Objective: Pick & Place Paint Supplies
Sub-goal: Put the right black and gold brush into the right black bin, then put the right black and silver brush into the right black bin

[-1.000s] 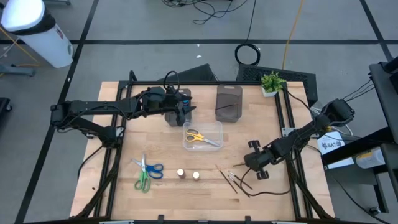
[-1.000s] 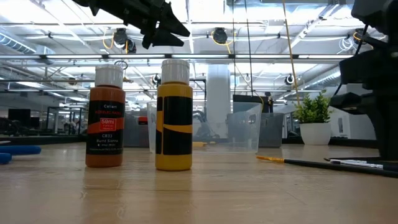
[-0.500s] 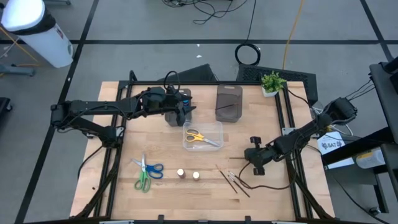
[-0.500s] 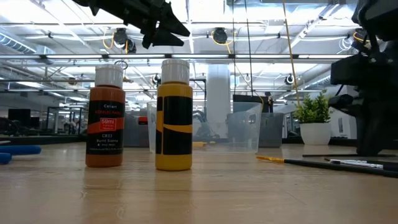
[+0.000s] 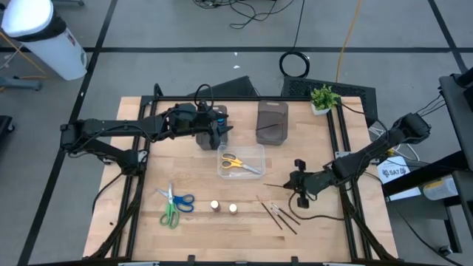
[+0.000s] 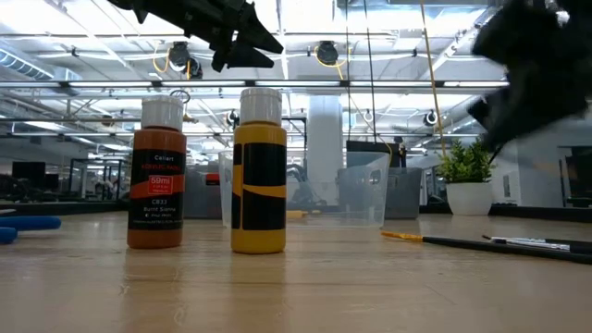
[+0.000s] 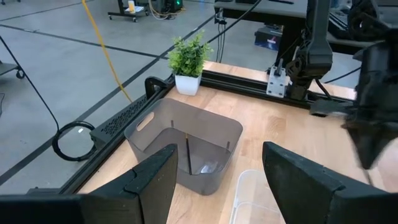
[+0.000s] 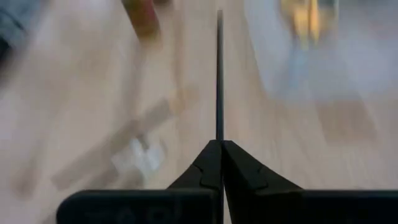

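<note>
The right gripper (image 8: 219, 163) has its jaws pressed together on a thin dark brush (image 8: 219, 74), which sticks straight out past the fingertips. In the high view this gripper (image 5: 294, 184) hangs over the table at about four o'clock from the table's middle, with the brush (image 5: 276, 185) pointing toward nine o'clock, well above the wood.

The left gripper (image 5: 216, 131) waits near the table's twelve o'clock edge with its jaws spread and nothing between them, just beside the dark tray (image 5: 272, 122) at its three o'clock.

A clear box (image 5: 240, 162) near the middle holds yellow-handled scissors (image 5: 235, 162). At six o'clock stand two small paint bottles (image 5: 223, 207); more brushes (image 5: 279, 215) lie at five o'clock, near the right gripper. Green and blue scissors (image 5: 174, 203) lie at seven o'clock. A potted plant (image 5: 323, 98) stands at the two o'clock corner.
</note>
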Tool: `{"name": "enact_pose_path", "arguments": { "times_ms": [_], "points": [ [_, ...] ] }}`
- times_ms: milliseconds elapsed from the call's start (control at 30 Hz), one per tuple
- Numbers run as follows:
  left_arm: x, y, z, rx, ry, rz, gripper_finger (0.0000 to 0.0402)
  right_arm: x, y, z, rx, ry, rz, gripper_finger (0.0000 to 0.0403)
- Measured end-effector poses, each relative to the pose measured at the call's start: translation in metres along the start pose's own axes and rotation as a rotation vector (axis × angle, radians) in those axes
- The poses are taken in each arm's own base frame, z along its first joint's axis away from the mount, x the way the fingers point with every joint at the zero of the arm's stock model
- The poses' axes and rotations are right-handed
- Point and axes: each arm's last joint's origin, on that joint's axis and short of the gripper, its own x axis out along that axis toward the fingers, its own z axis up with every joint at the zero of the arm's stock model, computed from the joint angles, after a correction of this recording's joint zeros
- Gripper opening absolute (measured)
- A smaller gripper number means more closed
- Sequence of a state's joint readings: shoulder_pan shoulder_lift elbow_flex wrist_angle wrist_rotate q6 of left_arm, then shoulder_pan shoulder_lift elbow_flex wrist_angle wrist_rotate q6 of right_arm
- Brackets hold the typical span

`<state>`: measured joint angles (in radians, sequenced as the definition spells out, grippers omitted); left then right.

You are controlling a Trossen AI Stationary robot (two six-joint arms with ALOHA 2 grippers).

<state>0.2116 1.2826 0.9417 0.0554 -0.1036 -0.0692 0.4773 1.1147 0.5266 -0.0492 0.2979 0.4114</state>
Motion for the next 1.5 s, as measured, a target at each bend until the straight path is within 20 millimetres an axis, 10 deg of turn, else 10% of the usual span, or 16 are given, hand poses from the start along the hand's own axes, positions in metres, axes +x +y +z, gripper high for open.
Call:
{"name": "enact_pose_path", "arguments": {
  "times_ms": [233,500,1033,1500],
  "points": [
    [0.0,0.0,0.0,-0.016,-0.002,0.0,0.0244,-0.003,-0.021,0.041,0.055,-0.328,-0.038,0.0002],
    [0.0,0.0,-0.001,-0.013,0.011,0.001,0.0244,0.0,-0.042,0.048,-0.077,-0.324,-0.005,0.0001],
    [0.0,0.0,-0.002,-0.021,0.019,0.002,0.0244,0.058,0.013,0.028,-0.219,0.073,0.223,0.02],
    [0.0,0.0,-0.003,-0.025,0.029,0.003,0.0244,0.063,0.042,0.012,-0.071,0.34,0.086,0.0185]
  ]
}}
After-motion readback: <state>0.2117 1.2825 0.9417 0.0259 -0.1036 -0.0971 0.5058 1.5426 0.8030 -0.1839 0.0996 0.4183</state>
